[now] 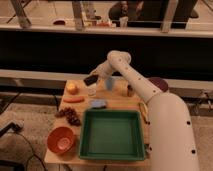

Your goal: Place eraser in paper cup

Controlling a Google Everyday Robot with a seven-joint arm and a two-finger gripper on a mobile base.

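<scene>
Behind the table we see a dark wall under a long pale ledge, with railing posts above it. The wooden table (132, 102) stands in front. In the camera view, the only one we have, the white arm (135, 82) reaches from the lower right across to the table's far left part. The gripper (95, 78) hangs there above the paper cup (92, 91). At its tip we make out a dark block, the eraser (90, 80), tilted, off the table and just over the cup's mouth. The claw is shut, but we cannot tell whether it has hold of the block. The yellow fruit (72, 88) sits left of the paper cup, and a carrot (74, 99) lies in front of the fruit. Just right of the gripper stands a pale blue cup (109, 83), and farther right a metal cup (129, 90). A blue cloth (98, 104) lies in front of the paper cup, touching the far rim of the green tray (111, 154). Dark grapes (70, 116) and an orange bowl (62, 140) lie left of the tray.
</scene>
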